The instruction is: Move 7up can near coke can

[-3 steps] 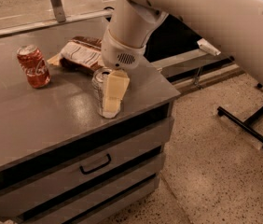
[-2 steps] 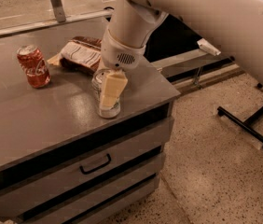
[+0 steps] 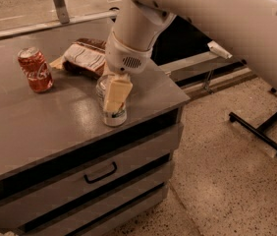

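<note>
Camera view: the tool [image 3: 111, 100] is clamped on the upright 7up can [image 3: 116, 118], which sits on the worktop [image 3: 40, 132] well right of the coke can [image 3: 35, 70], probably gripped high for a no-tip carry over.

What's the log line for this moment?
end effector: at 7up can | 7up can: upright on counter | coke can: upright, apart, image left | move: pending

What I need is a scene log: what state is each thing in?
Silver-white aluminium 7up can with green band: upright on the grey tabletop, near its front edge.
Red aluminium coke can: upright, apart, untouched.
Gripper: down around the 7up can.
Brown-and-white snack packet: lying flat.
Grey metal drawer with handle: closed.
</note>
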